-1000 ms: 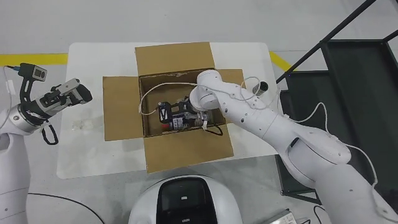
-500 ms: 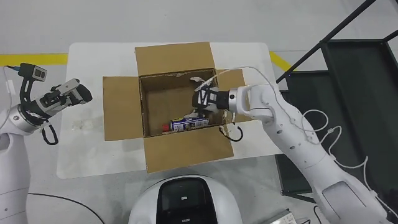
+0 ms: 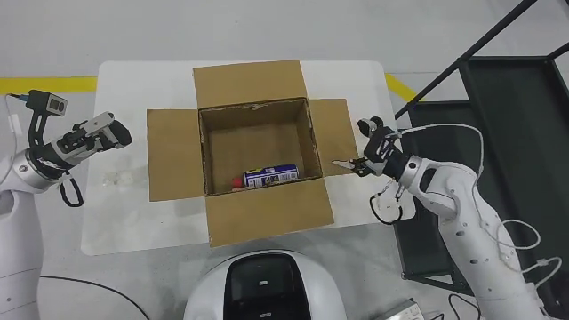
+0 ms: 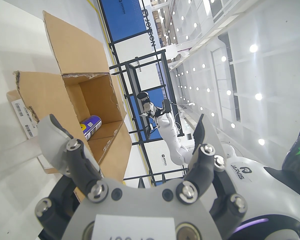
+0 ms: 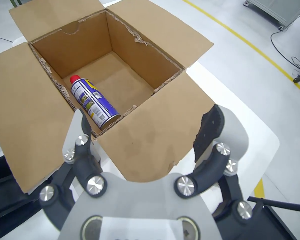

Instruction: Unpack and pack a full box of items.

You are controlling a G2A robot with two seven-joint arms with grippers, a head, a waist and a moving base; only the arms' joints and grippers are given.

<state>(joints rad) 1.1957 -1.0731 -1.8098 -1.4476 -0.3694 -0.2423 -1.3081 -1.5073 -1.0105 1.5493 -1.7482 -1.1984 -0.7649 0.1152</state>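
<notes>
A brown cardboard box (image 3: 253, 142) sat in the middle of a white table (image 3: 133, 222). Its four flaps were folded out flat, so the box was wide open at the top. One spray can (image 3: 271, 177) was inside it. The can was blue with a red cap. It lay on its side on the floor of the box, right against the wall closest to the robot. Its red cap pointed to the side where the left arm was. The rest of the box floor was bare brown card. The right gripper (image 5: 147, 116) hung in the air over the outer edge of the right flap, just beside the box and well above the can. Its two fingers (image 5: 210, 126) were spread apart and there was nothing between them. It did not touch the can or the box. The left gripper (image 3: 111, 132) was over the left edge of the table, well apart from the box. It was turned on its side and pointed at the box. Its two fingers were spread apart too, and they held nothing. A white sticker (image 4: 23, 116) with small black marks was on the outside of the box, on the side facing the left gripper. A dark metal rack (image 3: 498, 124) stood on the floor next to the table, on the right arm's side. A yellow line (image 3: 44, 83) ran along the grey floor behind the table.
</notes>
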